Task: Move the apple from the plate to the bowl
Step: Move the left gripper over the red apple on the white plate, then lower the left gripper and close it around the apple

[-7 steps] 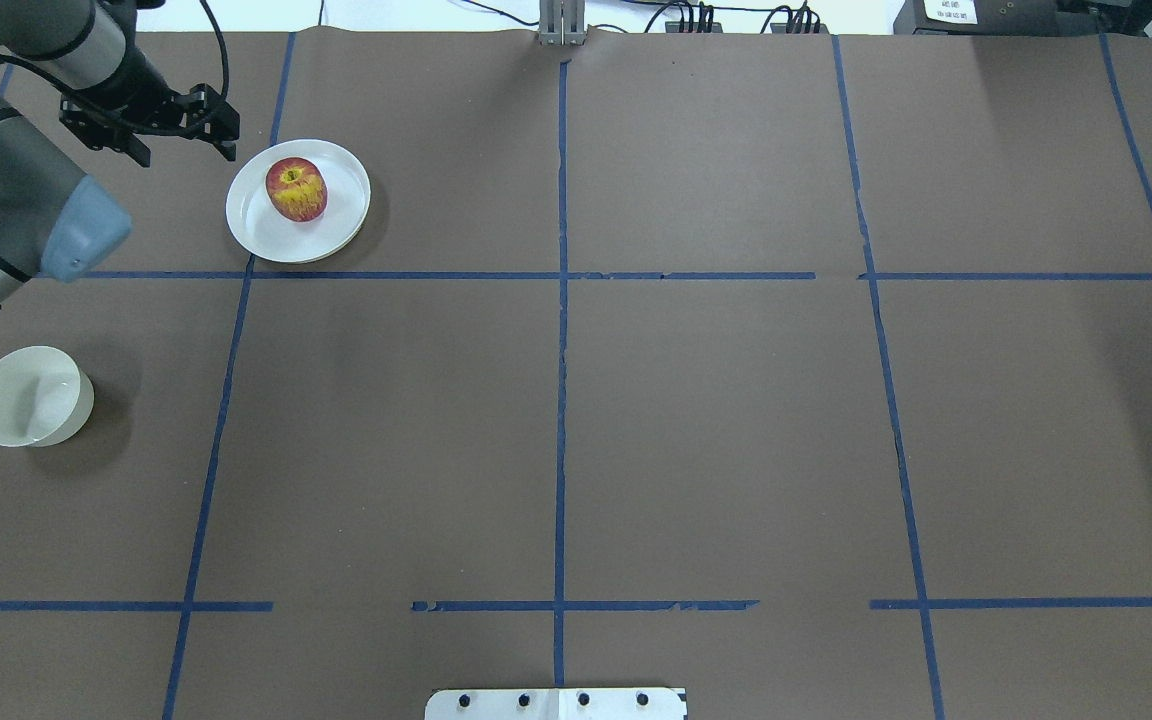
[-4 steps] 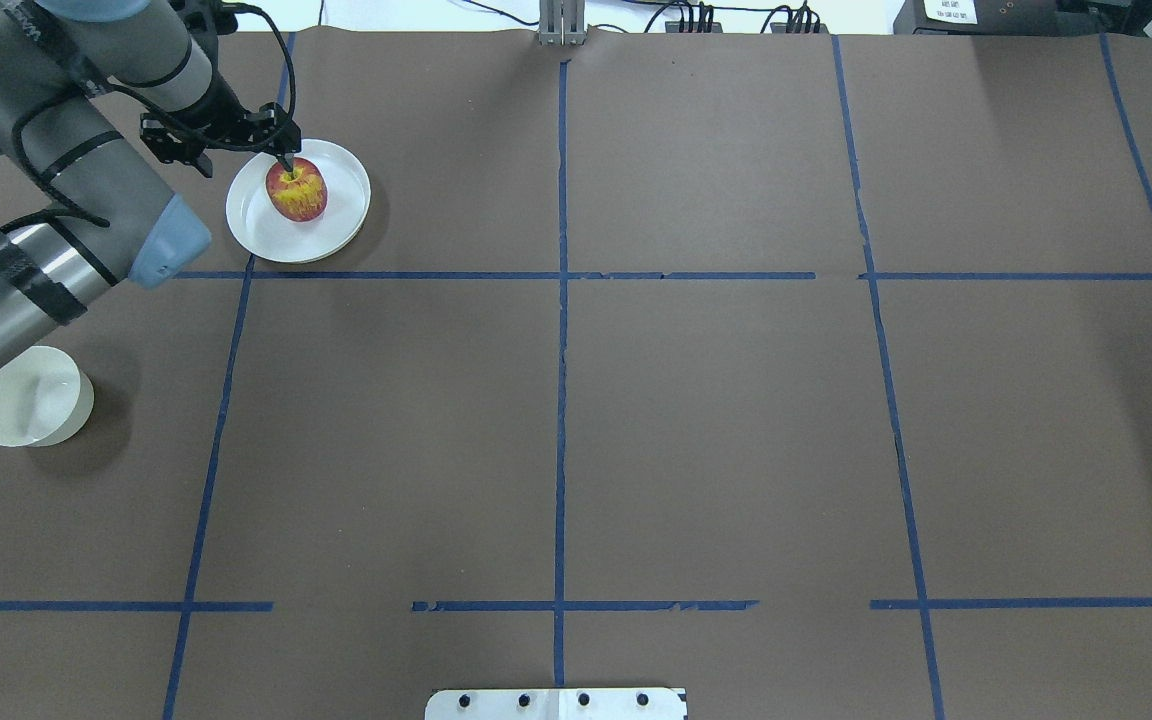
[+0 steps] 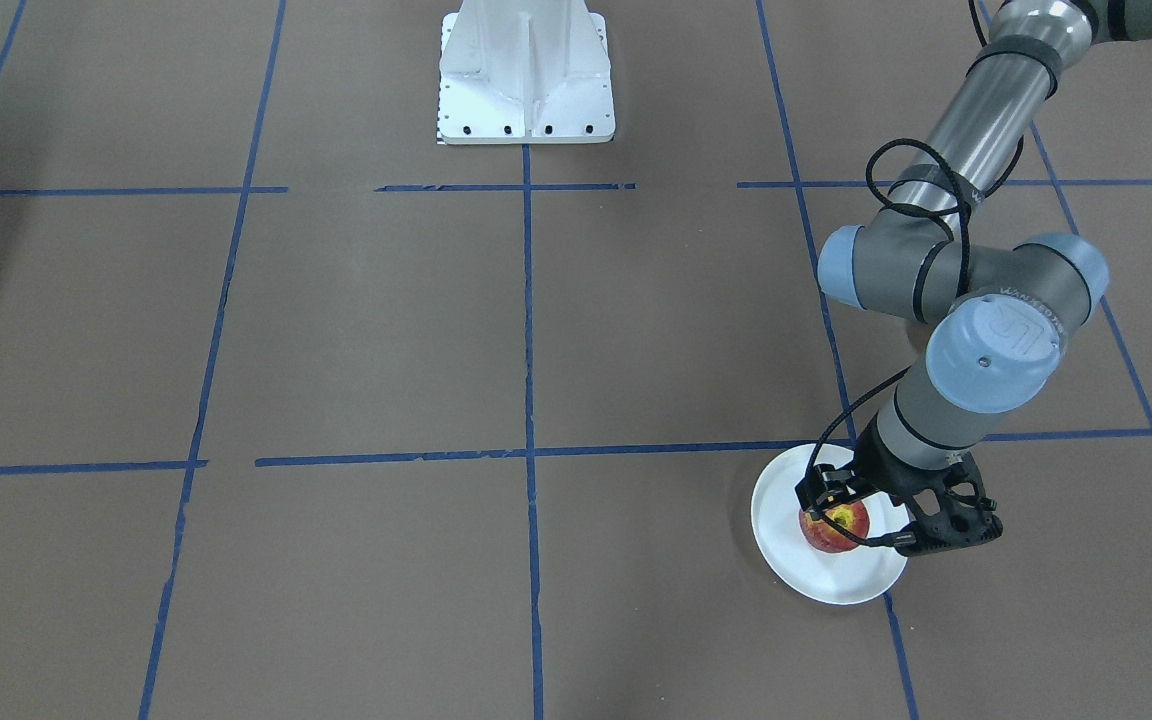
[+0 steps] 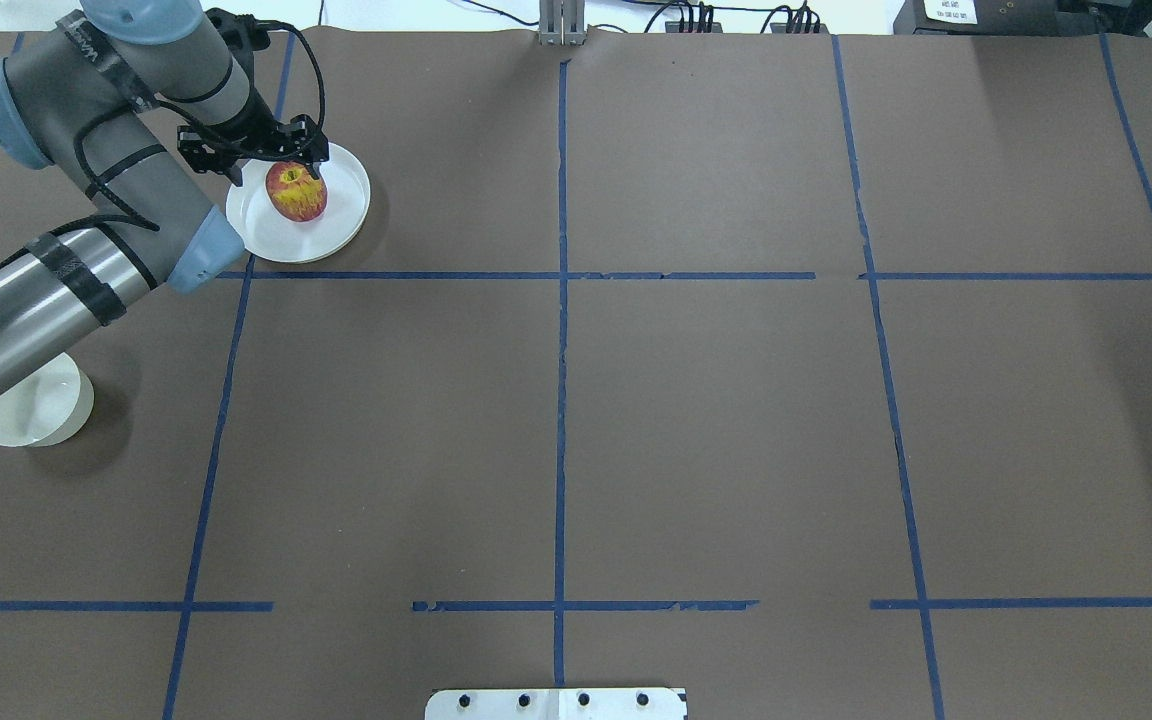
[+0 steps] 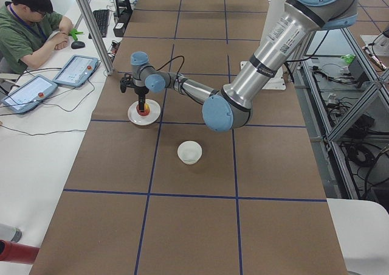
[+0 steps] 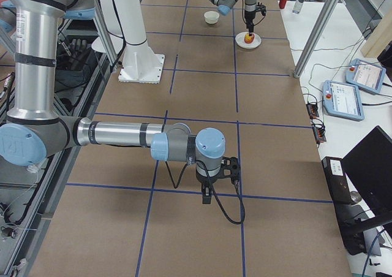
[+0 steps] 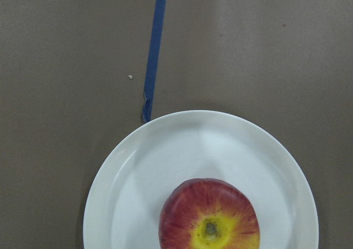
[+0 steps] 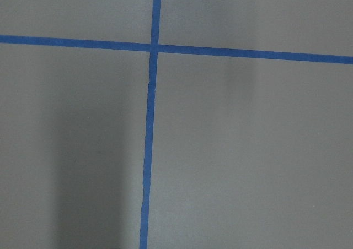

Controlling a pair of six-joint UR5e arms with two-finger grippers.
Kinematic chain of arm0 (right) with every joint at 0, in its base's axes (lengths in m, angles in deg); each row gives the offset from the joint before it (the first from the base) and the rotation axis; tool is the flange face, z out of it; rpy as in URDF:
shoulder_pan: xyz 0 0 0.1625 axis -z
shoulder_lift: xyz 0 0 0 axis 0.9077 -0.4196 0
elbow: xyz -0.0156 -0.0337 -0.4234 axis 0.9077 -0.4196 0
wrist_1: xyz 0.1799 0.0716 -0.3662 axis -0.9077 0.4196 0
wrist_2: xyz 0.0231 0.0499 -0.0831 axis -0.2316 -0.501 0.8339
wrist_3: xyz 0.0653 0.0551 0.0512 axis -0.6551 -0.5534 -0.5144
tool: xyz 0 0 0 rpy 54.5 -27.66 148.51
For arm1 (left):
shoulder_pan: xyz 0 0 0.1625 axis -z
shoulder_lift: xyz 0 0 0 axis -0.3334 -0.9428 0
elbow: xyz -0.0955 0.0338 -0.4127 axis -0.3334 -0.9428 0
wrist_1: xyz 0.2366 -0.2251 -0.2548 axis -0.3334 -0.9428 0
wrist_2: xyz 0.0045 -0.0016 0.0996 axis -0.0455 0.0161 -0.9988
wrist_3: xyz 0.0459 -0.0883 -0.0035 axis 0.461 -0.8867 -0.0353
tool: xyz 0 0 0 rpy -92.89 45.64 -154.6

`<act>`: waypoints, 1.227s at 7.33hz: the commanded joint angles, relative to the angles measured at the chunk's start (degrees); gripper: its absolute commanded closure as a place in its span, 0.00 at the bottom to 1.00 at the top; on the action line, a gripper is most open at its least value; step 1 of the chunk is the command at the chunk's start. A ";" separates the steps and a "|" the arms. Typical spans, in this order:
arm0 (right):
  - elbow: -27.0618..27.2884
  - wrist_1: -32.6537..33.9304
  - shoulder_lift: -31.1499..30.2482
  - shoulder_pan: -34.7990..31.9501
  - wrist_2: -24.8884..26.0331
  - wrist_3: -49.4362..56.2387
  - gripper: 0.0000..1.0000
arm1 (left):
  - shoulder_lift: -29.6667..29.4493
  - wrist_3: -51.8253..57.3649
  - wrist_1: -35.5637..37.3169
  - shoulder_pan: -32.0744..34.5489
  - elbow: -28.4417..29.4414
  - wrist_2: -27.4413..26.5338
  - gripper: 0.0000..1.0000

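Observation:
The red apple with its yellow stem patch sits on the white plate at the far left of the table. My left gripper is open and hovers just over the apple, one finger on each side; it also shows in the front-facing view. The left wrist view shows the apple at its bottom edge on the plate, with no fingers in sight. The cream bowl stands nearer the robot, partly hidden under the left arm. My right gripper shows only in the right side view; I cannot tell whether it is open.
The white robot base mount stands at the table's robot-side edge. Blue tape lines cross the brown table cover. An operator and tablets are at a side desk beyond the plate.
My left arm has swung right, from left of the plate to over the apple, with the gripper open throughout. The arm now covers part of the bowl. Apple, plate and bowl have not moved.

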 commanded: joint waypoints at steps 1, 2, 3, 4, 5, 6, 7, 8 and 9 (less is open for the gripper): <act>0.00 0.00 0.00 0.00 0.06 -0.02 0.00 | -0.30 -0.55 -1.24 -0.67 0.91 -0.24 0.00; 0.00 0.00 0.00 0.00 0.06 -0.02 0.00 | -0.56 -0.55 -1.42 -0.85 1.69 -0.24 0.00; 0.00 0.00 0.00 0.00 0.06 -0.02 0.00 | -0.48 -0.90 -3.94 -1.37 3.35 -0.32 0.00; 0.00 0.00 0.00 0.00 -0.02 -0.02 0.00 | -0.57 -1.34 -6.49 -1.72 5.46 -0.76 0.00; 0.00 0.00 0.00 0.00 0.06 -0.02 0.00 | -0.57 -1.34 -6.86 -1.99 5.74 -1.90 0.00; 0.00 0.00 0.00 0.00 0.06 -0.02 0.00 | -0.74 -1.43 -6.87 -2.34 5.83 -1.91 0.00; 0.00 0.00 0.00 0.00 0.06 -0.02 0.00 | -0.74 -1.43 -6.87 -2.52 5.92 -1.91 0.01; 0.00 0.00 0.00 0.00 0.06 -0.02 0.00 | -0.74 -1.43 -6.96 -2.69 5.92 -1.91 0.10; 0.00 0.00 0.00 0.00 0.06 0.07 0.00 | -0.83 -1.43 -6.96 -2.69 5.92 -1.91 0.23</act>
